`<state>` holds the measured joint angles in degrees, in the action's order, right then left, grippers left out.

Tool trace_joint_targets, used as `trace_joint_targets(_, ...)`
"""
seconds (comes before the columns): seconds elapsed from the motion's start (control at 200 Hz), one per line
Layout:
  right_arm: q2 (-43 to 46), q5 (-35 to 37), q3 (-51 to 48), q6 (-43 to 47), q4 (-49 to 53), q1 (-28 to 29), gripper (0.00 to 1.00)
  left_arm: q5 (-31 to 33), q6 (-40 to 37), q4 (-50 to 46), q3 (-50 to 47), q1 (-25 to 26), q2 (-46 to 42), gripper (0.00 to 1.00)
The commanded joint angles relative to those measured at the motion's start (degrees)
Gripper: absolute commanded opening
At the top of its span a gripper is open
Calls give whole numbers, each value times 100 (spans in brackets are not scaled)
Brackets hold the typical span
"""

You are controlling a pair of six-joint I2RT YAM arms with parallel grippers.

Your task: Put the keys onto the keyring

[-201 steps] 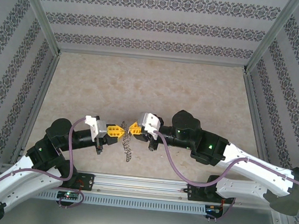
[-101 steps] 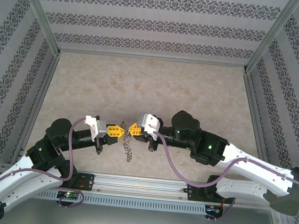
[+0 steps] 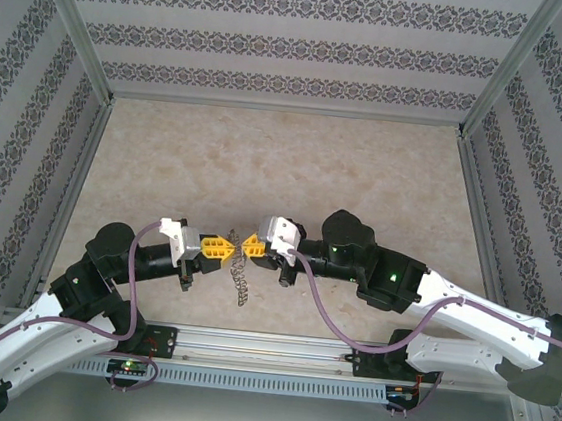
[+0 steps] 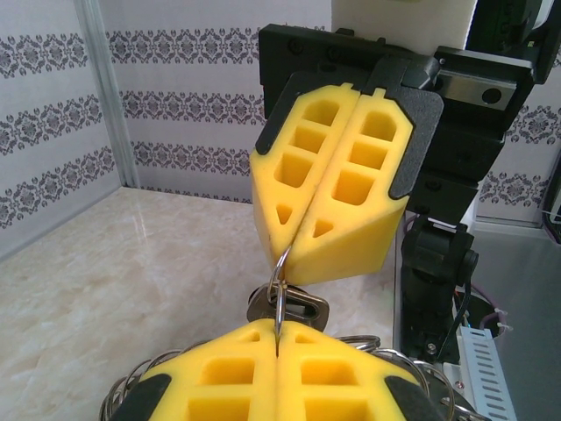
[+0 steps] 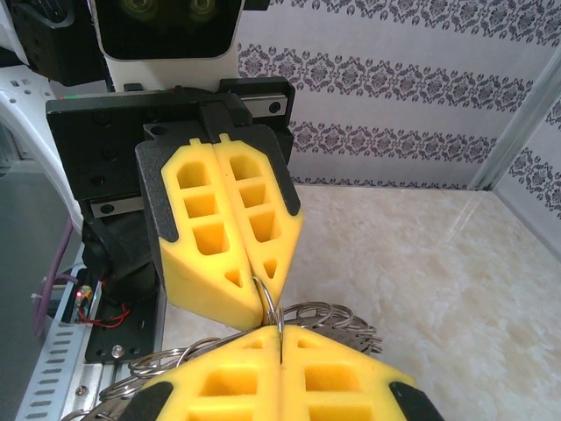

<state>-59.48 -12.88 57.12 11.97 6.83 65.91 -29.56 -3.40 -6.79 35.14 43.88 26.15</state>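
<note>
The two hands are met tip to tip over the near middle of the marble-patterned surface (image 3: 286, 161), just beyond the aluminium rail (image 3: 267, 348) at its near edge. A broad stretch of surface is left open between them and the back wall (image 3: 298, 46). Narrower room is left toward the patterned side walls and the slanted frame posts (image 3: 79, 23).

The left hand (image 3: 219, 247) is clenched, its yellow foam fingers (image 4: 210, 377) pressed flat together. The right hand (image 3: 251, 244) is clenched likewise, its fingers (image 5: 351, 386) meeting along one seam.

In the left wrist view a thin wire loop is seen pinched in the seam of the left hand (image 4: 277, 338) and running up into the seam of the right hand (image 4: 302, 254). The same loop is seen in the right wrist view, held between the right hand (image 5: 280, 338) and the left hand (image 5: 261, 294).

The loop belongs to the keyring (image 3: 243, 279), whose bunched wire loops (image 5: 329, 316) are spread beside and below the fingers. From above it is seen dangling from the hands toward the rail. Whether it touches the surface cannot be told.

A small dark piece, apparently the key (image 4: 294, 309), is hung on the pinched loop just behind the left fingers.
</note>
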Motion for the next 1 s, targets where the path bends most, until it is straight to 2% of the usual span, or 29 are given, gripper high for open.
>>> trace_joint_targets(0.0, 182, -83, -86, 2, -298, 79, 0, -65, 36, 407, 194, 51, -71, 0)
trace_joint_targets(0.994, 99, -141, -86, -25, -280, 84, 0, -86, 32, 452, 189, 51, -55, 0)
